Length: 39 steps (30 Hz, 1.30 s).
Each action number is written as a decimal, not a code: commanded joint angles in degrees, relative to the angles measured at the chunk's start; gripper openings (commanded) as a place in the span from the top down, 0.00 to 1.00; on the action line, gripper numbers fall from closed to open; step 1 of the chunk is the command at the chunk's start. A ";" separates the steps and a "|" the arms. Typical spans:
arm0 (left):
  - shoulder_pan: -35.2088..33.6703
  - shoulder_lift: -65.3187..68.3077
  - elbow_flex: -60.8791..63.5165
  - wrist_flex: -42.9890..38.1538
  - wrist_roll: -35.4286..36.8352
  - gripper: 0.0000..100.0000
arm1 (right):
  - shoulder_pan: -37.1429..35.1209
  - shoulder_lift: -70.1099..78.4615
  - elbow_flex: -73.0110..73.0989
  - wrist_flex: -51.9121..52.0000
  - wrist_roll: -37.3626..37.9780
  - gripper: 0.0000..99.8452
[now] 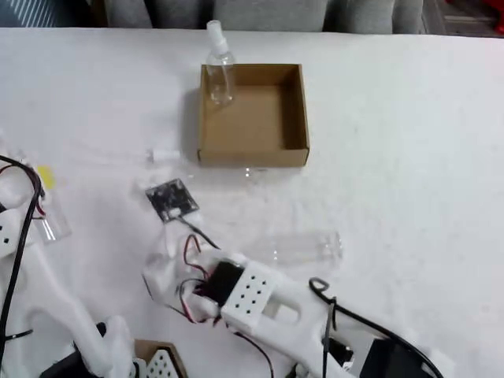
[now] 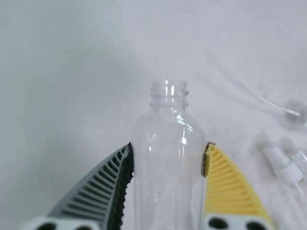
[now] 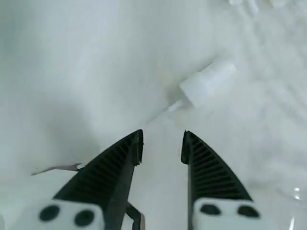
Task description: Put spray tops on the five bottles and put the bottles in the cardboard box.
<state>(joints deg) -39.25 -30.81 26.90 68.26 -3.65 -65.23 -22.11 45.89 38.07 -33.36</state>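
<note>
Clamping the clear plastic bottle [image 2: 165, 124], your left gripper [image 2: 168, 146] holds it lengthwise, open neck away from the wrist; your right gripper [image 3: 162, 136] hangs parted near a white spray top [image 3: 207, 85] on the white table [image 3: 57, 57].

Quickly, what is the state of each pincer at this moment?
Left pincer: closed on a clear uncapped bottle.
Right pincer: open, holding nothing, near a spray top.
</note>
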 commanded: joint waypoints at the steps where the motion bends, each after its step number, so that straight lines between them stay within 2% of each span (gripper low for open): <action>1: -0.40 -1.54 -0.44 -1.23 0.35 0.89 | 1.54 0.48 -3.08 -2.24 -2.81 0.89; 5: -0.40 -1.27 -0.35 -1.23 0.35 0.89 | 2.15 4.88 -3.43 -5.58 -5.19 0.90; 12: -0.31 -1.27 -0.35 -1.23 0.53 0.89 | 3.74 12.62 -6.86 -7.96 -9.32 0.87; 39: 1.89 -1.63 2.73 -2.99 0.53 0.89 | 5.93 26.07 -14.24 -10.51 -13.27 0.87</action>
<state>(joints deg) -38.29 -30.81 30.07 66.59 -3.65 -60.04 3.30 35.25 28.31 -46.29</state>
